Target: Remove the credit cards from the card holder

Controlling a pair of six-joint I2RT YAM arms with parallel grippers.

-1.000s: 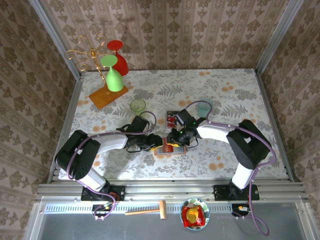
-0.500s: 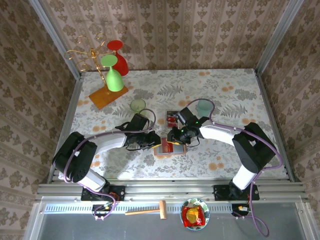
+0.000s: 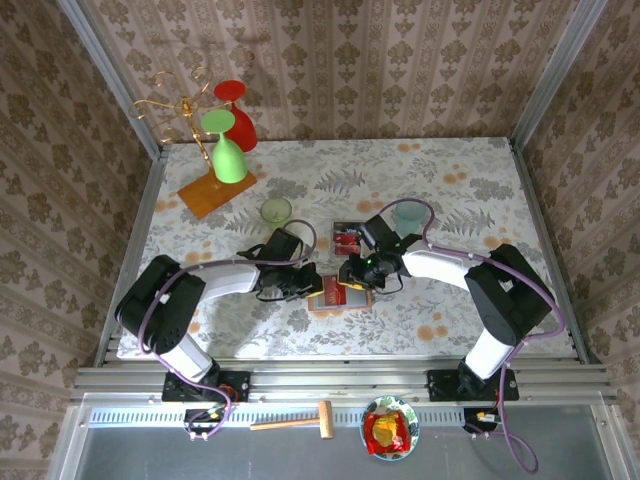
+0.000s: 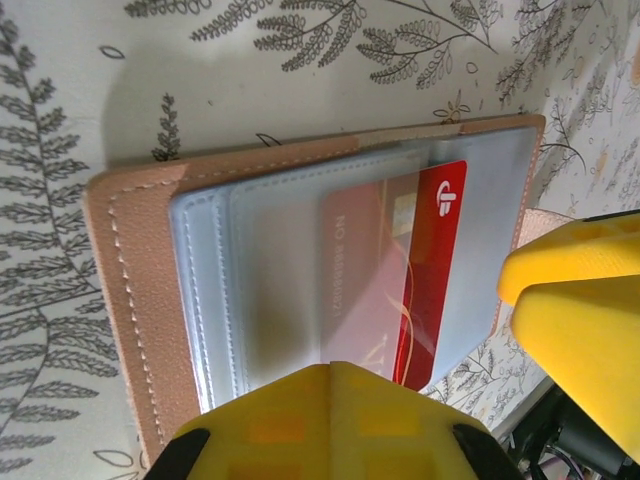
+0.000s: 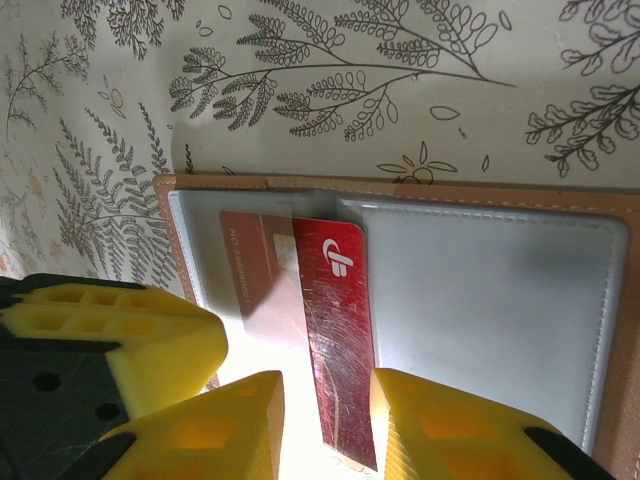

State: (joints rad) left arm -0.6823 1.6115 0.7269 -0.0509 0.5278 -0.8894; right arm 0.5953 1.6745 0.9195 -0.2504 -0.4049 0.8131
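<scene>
Right pincer, fingers astride the red credit card, does not yet grasp its free edge; the card is half drawn from its grey pocket. Left pincer, nearly shut, steadies the open card holder from 9 o'clock. Extraction is judged partial. Holder lies centre-front on the fern-print table; patterned walls enclose it.

Overhead view—both wrist close-ups on card holder

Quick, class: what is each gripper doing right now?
Left gripper: pressing on the open card holder; nearly shut.
Right gripper: fingers either side of the red credit card, not yet pinching it.
</scene>
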